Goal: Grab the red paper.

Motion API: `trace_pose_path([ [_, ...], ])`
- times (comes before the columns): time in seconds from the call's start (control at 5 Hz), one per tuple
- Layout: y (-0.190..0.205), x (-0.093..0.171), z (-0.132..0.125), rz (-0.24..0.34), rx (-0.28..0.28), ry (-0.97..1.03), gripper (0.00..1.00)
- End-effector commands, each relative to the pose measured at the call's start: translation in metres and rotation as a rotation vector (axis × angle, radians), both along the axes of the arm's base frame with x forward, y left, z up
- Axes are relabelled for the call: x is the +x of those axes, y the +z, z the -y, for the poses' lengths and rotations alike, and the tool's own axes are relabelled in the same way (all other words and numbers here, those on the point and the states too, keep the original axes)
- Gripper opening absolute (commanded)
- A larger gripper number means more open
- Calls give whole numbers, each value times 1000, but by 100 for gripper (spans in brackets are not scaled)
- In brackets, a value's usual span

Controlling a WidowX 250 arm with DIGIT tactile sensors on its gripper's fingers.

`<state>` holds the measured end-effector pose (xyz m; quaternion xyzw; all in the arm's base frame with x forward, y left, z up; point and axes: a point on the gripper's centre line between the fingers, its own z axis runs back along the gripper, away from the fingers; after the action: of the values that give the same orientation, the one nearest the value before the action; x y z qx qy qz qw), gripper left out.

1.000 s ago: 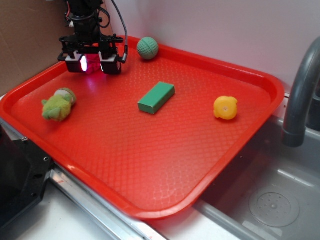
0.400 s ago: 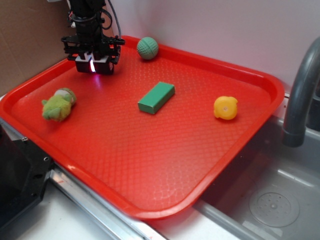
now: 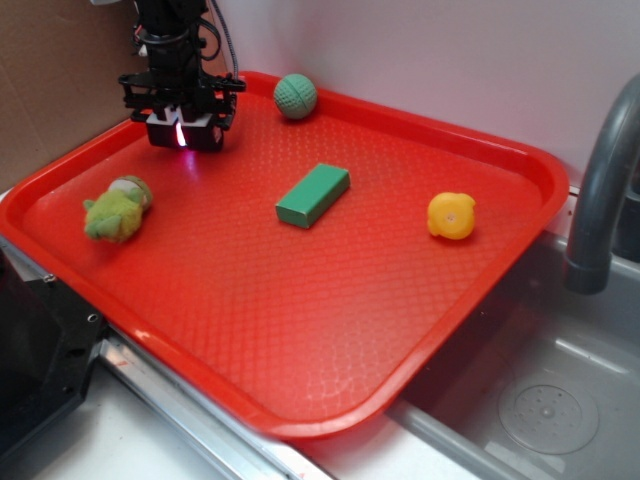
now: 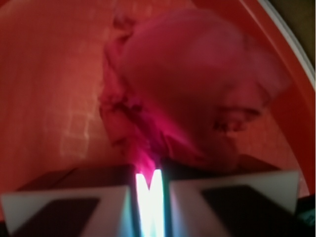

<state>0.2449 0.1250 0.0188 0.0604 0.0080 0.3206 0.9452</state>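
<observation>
The red paper (image 4: 187, 89) is a crumpled crimson wad that fills the wrist view just ahead of my jaws. Its near edge is pinched in the thin gap between them. My gripper (image 4: 149, 197) is shut on that edge. In the exterior view my gripper (image 3: 181, 134) stands down on the far left corner of the red tray (image 3: 540, 165), jaws together, with only a pink sliver of light showing between them. The wad is hidden there behind the gripper.
On the tray lie a green ball (image 3: 295, 96) at the back, a green block (image 3: 313, 195) in the middle, a yellow duck toy (image 3: 451, 216) at the right and a green plush toy (image 3: 117, 208) at the left. A grey faucet (image 3: 600, 190) and a sink (image 3: 545, 405) are at the right.
The jaws stood apart around the paper a second ago and have now closed together on it. The gripper has stayed low at the tray's far left corner.
</observation>
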Motion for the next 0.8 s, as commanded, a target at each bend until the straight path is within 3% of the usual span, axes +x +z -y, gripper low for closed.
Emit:
trace_pose_path([
  [0.0,50,3,-18,125,-90,36,100],
  [0.2,57,14,-18,149,-102,54,100],
  [0.6,54,22,-20,175,-56,87,100],
])
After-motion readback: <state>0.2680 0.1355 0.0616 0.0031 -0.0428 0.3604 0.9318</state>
